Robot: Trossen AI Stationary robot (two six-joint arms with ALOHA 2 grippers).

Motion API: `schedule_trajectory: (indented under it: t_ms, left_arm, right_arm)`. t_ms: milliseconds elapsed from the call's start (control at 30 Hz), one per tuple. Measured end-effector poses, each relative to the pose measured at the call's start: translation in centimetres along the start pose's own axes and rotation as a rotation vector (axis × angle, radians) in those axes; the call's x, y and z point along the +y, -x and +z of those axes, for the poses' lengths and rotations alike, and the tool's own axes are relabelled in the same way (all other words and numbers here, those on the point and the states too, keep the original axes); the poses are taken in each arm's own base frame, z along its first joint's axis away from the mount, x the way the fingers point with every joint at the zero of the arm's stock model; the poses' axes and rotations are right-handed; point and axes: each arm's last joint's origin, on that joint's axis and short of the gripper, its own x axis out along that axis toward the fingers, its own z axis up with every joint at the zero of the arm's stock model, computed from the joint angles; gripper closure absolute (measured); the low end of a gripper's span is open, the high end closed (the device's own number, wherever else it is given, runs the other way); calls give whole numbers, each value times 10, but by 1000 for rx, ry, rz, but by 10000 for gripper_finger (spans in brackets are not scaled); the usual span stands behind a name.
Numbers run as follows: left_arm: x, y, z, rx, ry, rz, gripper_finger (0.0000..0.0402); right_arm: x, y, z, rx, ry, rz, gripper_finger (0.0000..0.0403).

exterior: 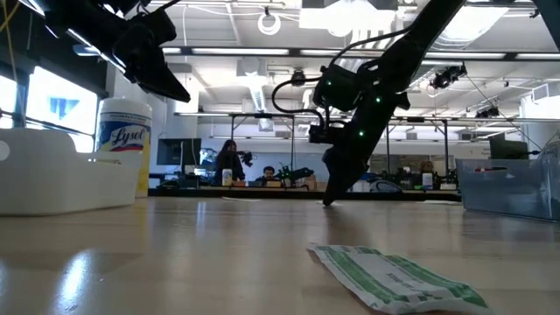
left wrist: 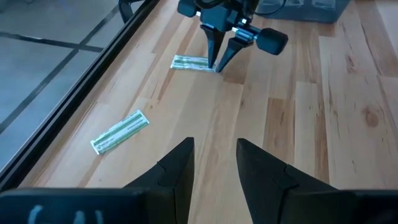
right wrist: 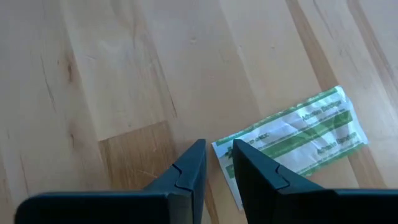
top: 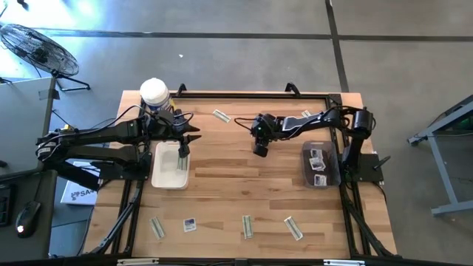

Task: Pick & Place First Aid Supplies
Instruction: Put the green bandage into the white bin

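My right gripper (right wrist: pixel 217 163) stands near the middle of the table (top: pixel 260 151), its tips down at the wood, open by a narrow gap. A green-and-white wrapped strip (right wrist: pixel 292 140) lies flat there, and its end shows in the gap. My left gripper (top: pixel 182 151) hangs open and empty over a white tray (top: pixel 168 179). More strips lie at the far edge (top: pixel 220 115) and near edge (top: pixel 247 226), beside a white square packet (top: pixel 190 224). My right gripper points steeply down with its fingertips at the strip's end (right wrist: pixel 219 149). One finger (right wrist: pixel 255 171) stands over a corner of that end. Whether the fingers touch the strip, I cannot tell. The strip lies flat on the wood.
A grey bin (top: pixel 304 168) at the right holds white square packets. A white-lidded yellow canister (top: pixel 155 92) stands at the far left, behind the tray. Another strip (left wrist: pixel 120 132) lies near the far rail. Bare wood lies between the two arms.
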Motion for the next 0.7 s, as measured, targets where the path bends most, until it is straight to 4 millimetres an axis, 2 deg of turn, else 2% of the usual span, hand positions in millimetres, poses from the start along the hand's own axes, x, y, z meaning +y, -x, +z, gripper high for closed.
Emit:
schedule_trajectory:
  t_ms: [533, 700]
  left_arm:
    - [0, 0, 0, 3, 0, -1, 284]
    - [0, 0, 0, 2, 0, -1, 284]
  right_arm:
    - [-6, -12, -8, 60, -50, 25, 331]
    - [-7, -13, -7, 50, -77, -3, 358]
